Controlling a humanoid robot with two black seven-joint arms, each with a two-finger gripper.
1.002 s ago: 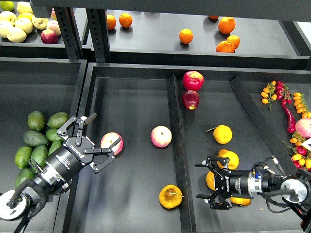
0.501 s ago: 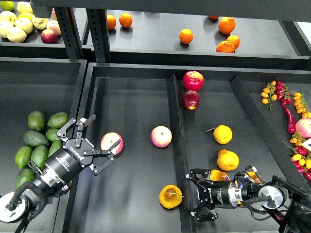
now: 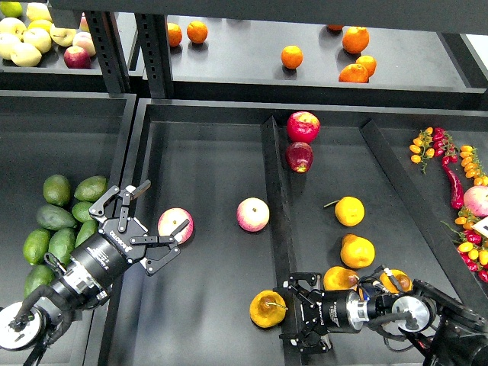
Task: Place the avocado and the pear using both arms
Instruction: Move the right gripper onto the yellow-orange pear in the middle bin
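A: Head view, item one: pear, squat yellow-orange fruit, stem pointing right, lying near the front of the middle bin just left of the divider.

B: Effector nearest it?

A: Right gripper, fingers spread and empty, lying low across the divider's front end, just right of the pear and facing it. The stem sat toward the jaws. More pears crowded behind the wrist; open floor lay left of the pear.

B: Item two?

A: Avocado, dark, tapered, long axis roughly left to right, in the left pile among lighter avocados.

B: And the left gripper?

A: Open, holding nothing, one finger overlapping a pink apple in the middle bin. The avocado lay back to its left, across the bin wall; a reach there would likely need lift over that wall.
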